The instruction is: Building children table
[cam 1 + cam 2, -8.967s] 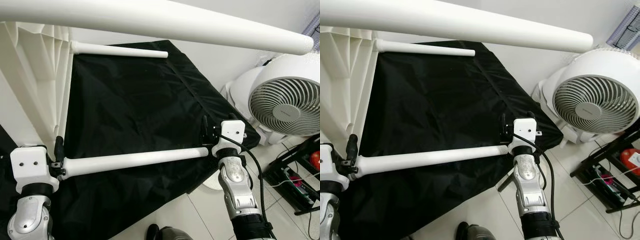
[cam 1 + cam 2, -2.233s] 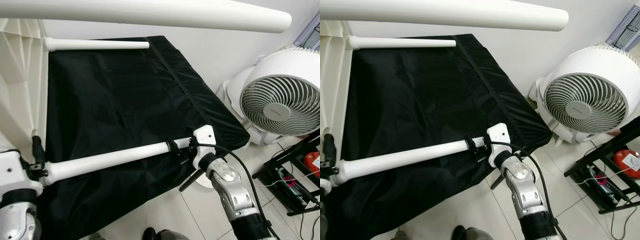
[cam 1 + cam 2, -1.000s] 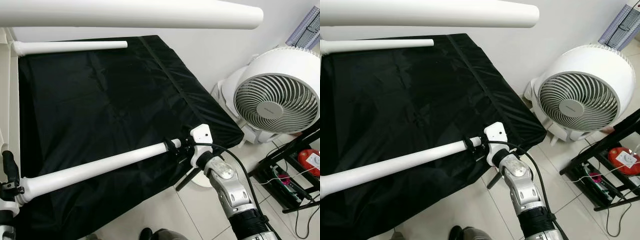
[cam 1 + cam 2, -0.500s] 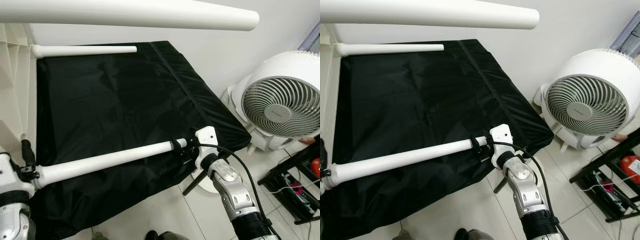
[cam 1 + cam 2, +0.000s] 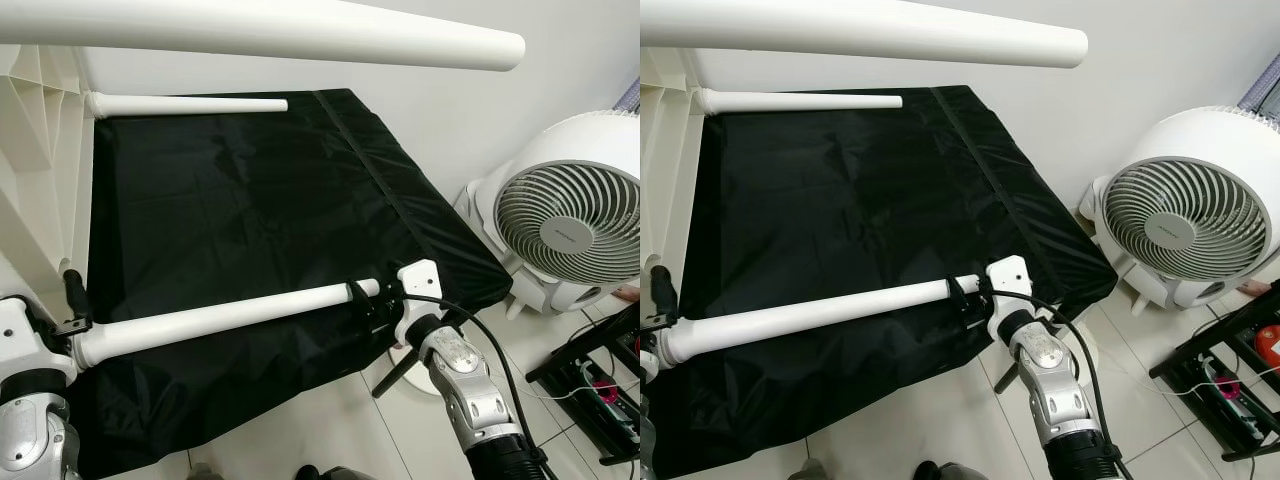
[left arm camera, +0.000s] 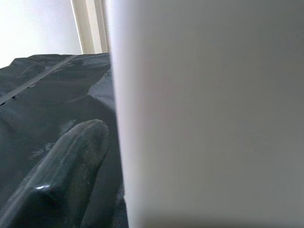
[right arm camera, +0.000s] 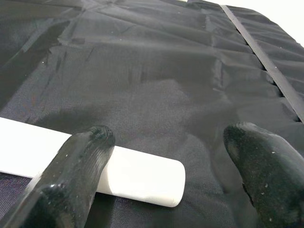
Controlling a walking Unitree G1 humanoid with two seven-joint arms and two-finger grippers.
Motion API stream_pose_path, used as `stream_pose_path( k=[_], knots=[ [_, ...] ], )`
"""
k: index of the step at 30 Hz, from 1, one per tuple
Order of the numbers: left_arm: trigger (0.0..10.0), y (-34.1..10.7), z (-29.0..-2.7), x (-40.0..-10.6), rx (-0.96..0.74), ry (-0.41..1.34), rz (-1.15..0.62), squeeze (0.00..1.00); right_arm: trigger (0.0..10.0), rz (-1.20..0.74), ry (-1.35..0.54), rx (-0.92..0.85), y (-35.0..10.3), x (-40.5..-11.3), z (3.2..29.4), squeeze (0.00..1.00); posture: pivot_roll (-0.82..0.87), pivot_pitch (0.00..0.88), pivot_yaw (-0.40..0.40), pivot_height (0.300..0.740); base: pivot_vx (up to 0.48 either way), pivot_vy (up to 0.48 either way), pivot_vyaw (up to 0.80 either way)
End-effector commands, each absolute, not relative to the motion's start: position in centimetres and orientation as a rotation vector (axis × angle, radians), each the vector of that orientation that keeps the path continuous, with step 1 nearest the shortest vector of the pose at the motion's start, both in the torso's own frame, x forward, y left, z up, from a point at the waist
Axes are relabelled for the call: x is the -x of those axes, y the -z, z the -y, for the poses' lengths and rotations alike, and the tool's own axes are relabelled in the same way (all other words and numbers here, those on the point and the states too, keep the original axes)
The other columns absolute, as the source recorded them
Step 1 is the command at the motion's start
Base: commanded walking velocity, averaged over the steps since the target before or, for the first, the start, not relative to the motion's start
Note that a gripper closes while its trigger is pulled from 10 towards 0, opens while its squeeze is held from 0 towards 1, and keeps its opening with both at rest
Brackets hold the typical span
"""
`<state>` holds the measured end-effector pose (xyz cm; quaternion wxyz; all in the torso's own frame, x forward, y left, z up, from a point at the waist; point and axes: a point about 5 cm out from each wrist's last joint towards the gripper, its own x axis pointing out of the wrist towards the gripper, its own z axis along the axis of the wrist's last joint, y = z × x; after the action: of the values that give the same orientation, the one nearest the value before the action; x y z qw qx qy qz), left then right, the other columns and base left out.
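Note:
A long white table leg (image 5: 220, 320) hangs level above a black cloth (image 5: 250, 200). My left gripper (image 5: 72, 320) is open at its thick end beside the white ribbed tabletop (image 5: 40, 180), which stands on edge. In the left wrist view the leg's white surface (image 6: 204, 114) stands just clear of one black finger (image 6: 61, 175). My right gripper (image 5: 370, 335) is open at the leg's thin end. One of its fingers (image 7: 71, 180) lies across the leg, and the other finger (image 7: 266, 175) is off past the leg's tip (image 7: 161, 183).
Two more white legs stick out from the tabletop, one far (image 5: 185, 103) and one close overhead (image 5: 300, 30). A white round fan (image 5: 570, 235) stands on the tile floor to the right, with a black rack and cables (image 5: 600, 385) beyond it.
Over the last second only the camera has swung; both grippers keep their places on the leg. Nine seconds ago the right gripper stood upright at the leg's tip; now it is tilted.

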<state>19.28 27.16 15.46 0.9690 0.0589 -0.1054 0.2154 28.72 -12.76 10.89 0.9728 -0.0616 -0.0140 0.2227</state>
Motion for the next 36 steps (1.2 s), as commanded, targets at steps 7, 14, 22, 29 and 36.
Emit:
stream_pose_path(
  k=[7, 14, 22, 29, 36],
  knots=[
    [10.0, -15.4, -27.4, -19.3, -0.129, -0.456, 0.209, 1.0, 10.0, 0.12, -0.447, 0.092, -11.7, -28.4, 12.7, 0.0, 0.16, 0.06, -0.103, 0.74, 0.0, 0.0, 0.0],
    [10.0, -15.2, -26.7, -19.0, -0.162, -0.393, 0.185, 1.0, 10.0, 0.176, -0.438, 0.066, -12.4, -28.3, 12.9, 0.0, 0.16, 0.06, -0.104, 0.74, 0.0, 0.0, 0.0],
    [10.0, -15.0, -25.8, -16.9, -0.205, -0.436, 0.178, 0.0, 10.0, 0.179, -0.449, 0.06, -12.2, -28.2, 12.9, 0.0, 0.19, 0.072, -0.104, 0.74, 0.0, 0.0, 0.0],
    [10.0, -15.9, -25.6, -15.4, -0.255, -0.538, 0.209, 0.0, 10.0, 0.184, -0.462, 0.051, -12.0, -28.2, 12.4, 0.0, 0.21, 0.082, -0.107, 0.74, 0.0, 0.0, 0.0],
    [10.0, -16.1, -24.2, -13.3, -0.336, -0.571, 0.221, 0.0, 10.0, 0.178, -0.473, 0.06, -11.8, -28.3, 12.4, 0.0, 0.23, 0.103, -0.115, 0.74, 0.0, 0.0, 0.0]
  ],
)
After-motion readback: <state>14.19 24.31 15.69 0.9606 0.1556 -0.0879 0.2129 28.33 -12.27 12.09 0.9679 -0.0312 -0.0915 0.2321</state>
